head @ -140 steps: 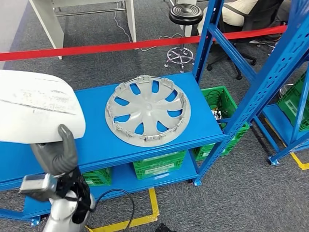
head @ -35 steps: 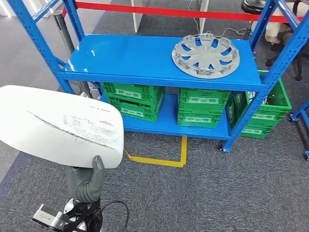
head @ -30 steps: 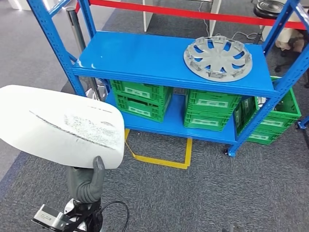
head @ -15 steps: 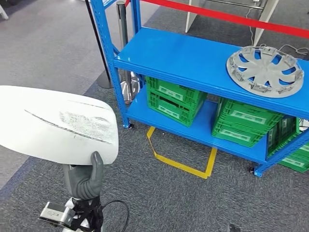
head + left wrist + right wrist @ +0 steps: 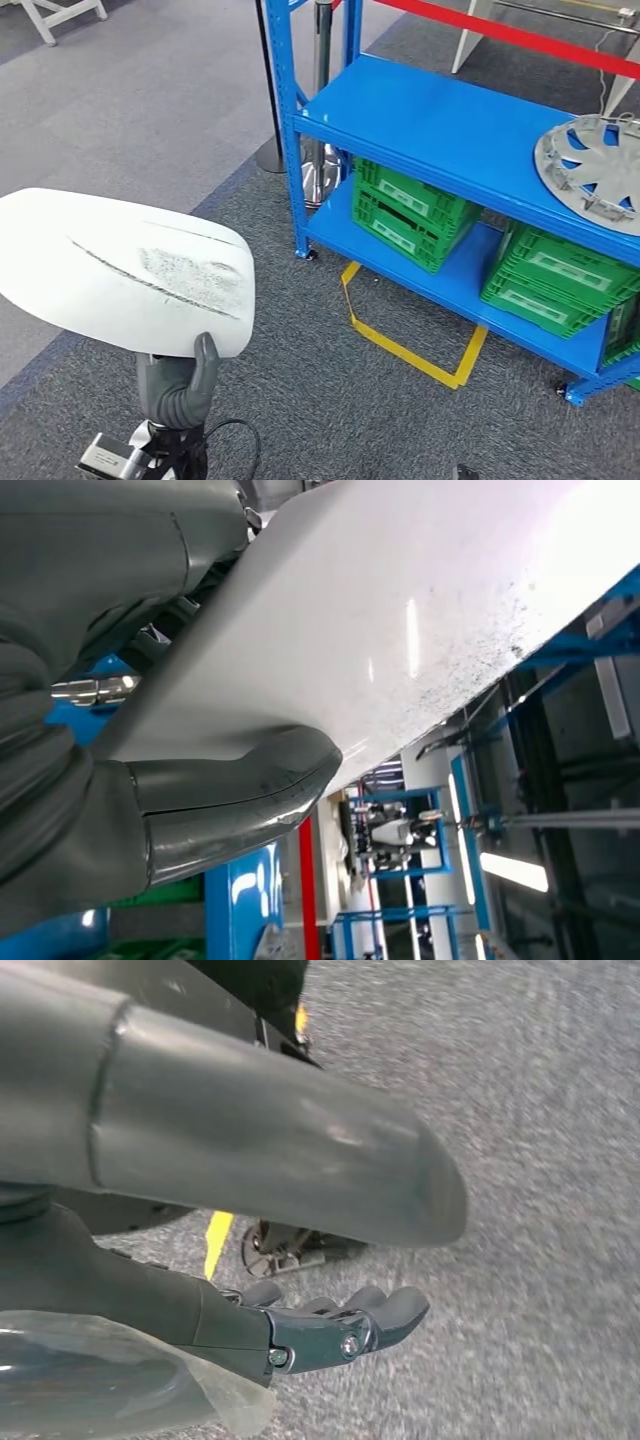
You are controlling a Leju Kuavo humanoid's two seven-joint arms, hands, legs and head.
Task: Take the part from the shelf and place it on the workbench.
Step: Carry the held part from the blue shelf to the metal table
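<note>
**Fingers of the left hand clamped on the white part, clear of the shelf**

Fingers [image 5: 226, 810] of the left hand [image 5: 177, 385] close around the lower edge of the white part [image 5: 124, 270], a grey thumb pressed against its near face in the head view. The part is a long, smooth, rounded panel with dark scuff marks and a thin scratch line across its upper face. It is carried low on the left of the head view, above the grey carpet floor [image 5: 317, 380] and well apart from the blue shelf [image 5: 453, 130]. In the left wrist view the glossy white surface runs across the frame, the thick grey thumb lying along its edge.

The right hand [image 5: 332, 1325] hangs over the carpet with nothing in it, its dark fingers stretched out and lying loosely together, the thumb held apart above them.

On the top board of the shelf, at the right edge, lies a silver wheel cover [image 5: 596, 170], flat and partly cut off by the frame. Green crates [image 5: 407, 210] sit on the lower board. Yellow floor tape [image 5: 415, 355] marks a box on the carpet before the shelf. A red barrier band [image 5: 528, 35] runs behind the shelf, and a metal stanchion post [image 5: 321, 100] stands by its left upright.
</note>
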